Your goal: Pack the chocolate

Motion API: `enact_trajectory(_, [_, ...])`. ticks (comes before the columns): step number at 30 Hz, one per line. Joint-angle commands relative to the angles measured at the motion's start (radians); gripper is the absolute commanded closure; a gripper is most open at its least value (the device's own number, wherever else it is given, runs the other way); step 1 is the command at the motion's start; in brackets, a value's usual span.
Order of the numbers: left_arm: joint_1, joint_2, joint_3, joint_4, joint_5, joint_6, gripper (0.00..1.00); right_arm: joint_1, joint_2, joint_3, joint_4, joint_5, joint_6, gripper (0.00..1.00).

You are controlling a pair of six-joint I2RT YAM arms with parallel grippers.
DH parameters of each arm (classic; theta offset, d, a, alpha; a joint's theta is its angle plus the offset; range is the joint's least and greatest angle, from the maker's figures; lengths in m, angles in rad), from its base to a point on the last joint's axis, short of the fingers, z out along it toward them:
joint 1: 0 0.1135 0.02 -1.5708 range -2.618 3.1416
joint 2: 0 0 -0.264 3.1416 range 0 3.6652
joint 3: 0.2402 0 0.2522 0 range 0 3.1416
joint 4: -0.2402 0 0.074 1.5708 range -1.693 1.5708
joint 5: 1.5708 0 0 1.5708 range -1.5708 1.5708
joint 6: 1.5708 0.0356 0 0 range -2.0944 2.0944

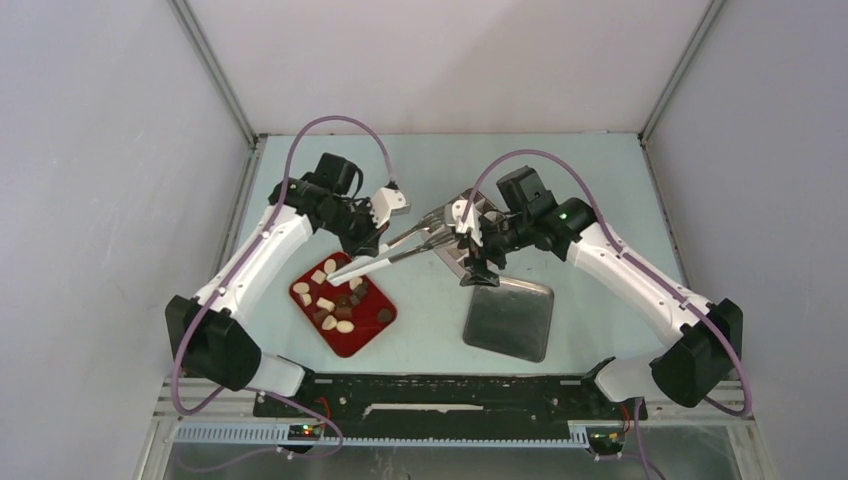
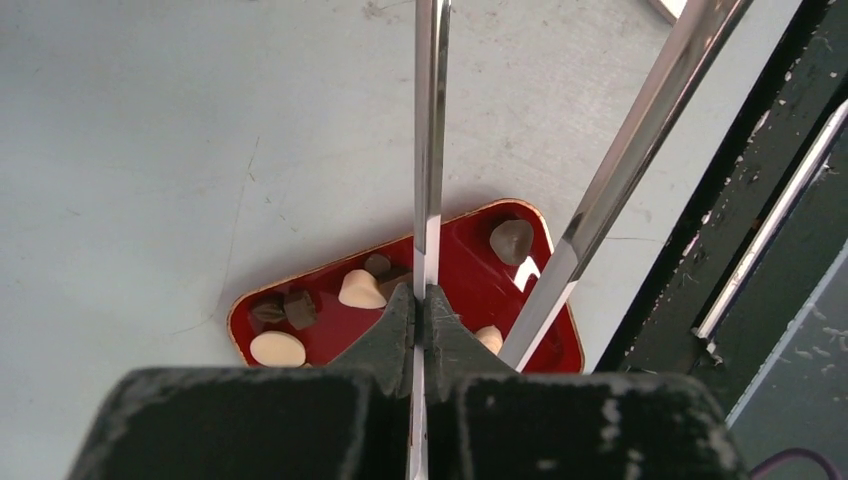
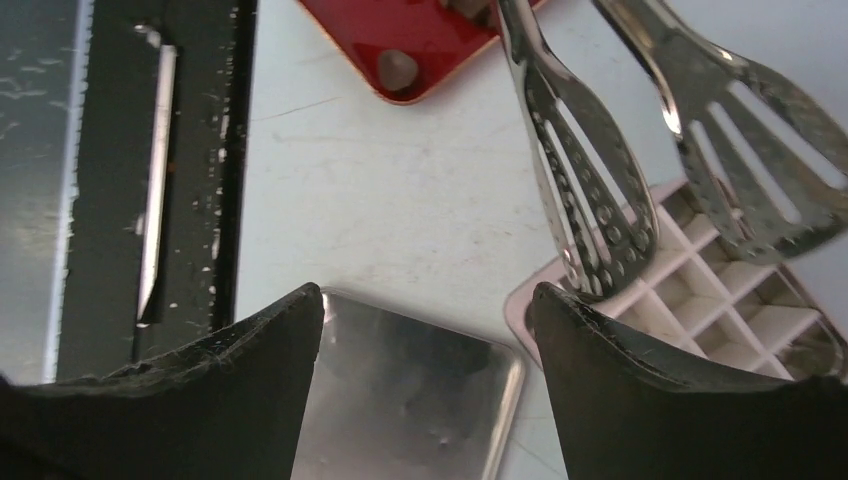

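White walls close around the pale table (image 1: 430, 160), and both arms reach over it from the near edge. I see the chocolate (image 1: 325, 303) lying on the red tray (image 1: 368, 335) at the left side of the table: small cream ovals and dark brown lumps, scattered loose. From the left wrist camera some pieces (image 2: 362, 290) show on the tray (image 2: 470, 280), just under the left tool (image 2: 420, 295).

My left tool (image 1: 370, 245) hangs over the far corner of the tray and is clenched on one thin arm of the metal tongs (image 1: 400, 250). The other arm of the tongs (image 2: 620, 190) stands free to the right.

The slotted heads of the tongs (image 3: 590, 200) are spread apart above the white box with small compartments (image 3: 740, 300). From this view I cannot tell if any compartment is filled.

My right tool (image 1: 478, 270) is released, its fingers wide apart. It hovers near the box, above the far edge of the flat metal plate (image 1: 510, 318). The right wrist camera shows one dark piece (image 3: 398, 68) on a corner of the tray (image 3: 420, 30).
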Motion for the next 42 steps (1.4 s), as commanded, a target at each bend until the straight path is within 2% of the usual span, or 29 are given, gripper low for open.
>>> enact_trajectory(1, [-0.021, -0.035, -0.019, 0.023, 0.056, -0.015, 1.00, 0.026, 0.008, 0.039, -0.024, -0.066, -0.002, 0.21])
enact_trajectory(9, [-0.038, -0.039, -0.028, 0.007, 0.072, -0.016, 1.00, 0.012, 0.032, 0.049, -0.024, -0.058, 0.015, 0.26])
enact_trajectory(15, [-0.033, -0.063, -0.069, 0.017, 0.050, 0.016, 1.00, -0.134, -0.008, 0.057, -0.018, -0.230, 0.120, 0.26])
enact_trajectory(17, [-0.035, -0.065, -0.076, 0.008, 0.069, 0.021, 1.00, -0.147, -0.019, 0.056, -0.018, -0.195, 0.121, 0.26])
enact_trajectory(20, [-0.050, -0.074, -0.076, 0.011, 0.100, 0.016, 1.00, -0.130, -0.018, 0.057, -0.002, -0.146, 0.119, 0.27])
enact_trajectory(26, [-0.087, -0.068, -0.067, 0.026, 0.108, -0.009, 1.00, -0.041, 0.009, 0.073, 0.000, -0.161, 0.112, 0.27])
enact_trajectory(29, [-0.094, -0.055, -0.067, 0.021, 0.121, -0.012, 1.00, -0.012, 0.036, 0.094, -0.034, -0.162, 0.102, 0.31])
enact_trajectory(37, [-0.099, -0.054, -0.060, 0.016, 0.120, 0.006, 1.00, -0.008, 0.069, 0.099, -0.060, -0.169, 0.110, 0.57])
enact_trajectory(39, [-0.099, -0.051, -0.050, 0.007, 0.125, 0.013, 1.00, -0.008, 0.087, 0.106, -0.066, -0.177, 0.114, 0.75])
enact_trajectory(41, [-0.099, -0.044, -0.037, -0.004, 0.127, 0.020, 1.00, -0.008, 0.109, 0.122, -0.083, -0.196, 0.111, 0.99])
enact_trajectory(42, [-0.099, -0.042, -0.032, -0.009, 0.127, 0.025, 1.00, -0.011, 0.120, 0.128, -0.091, -0.212, 0.110, 1.00])
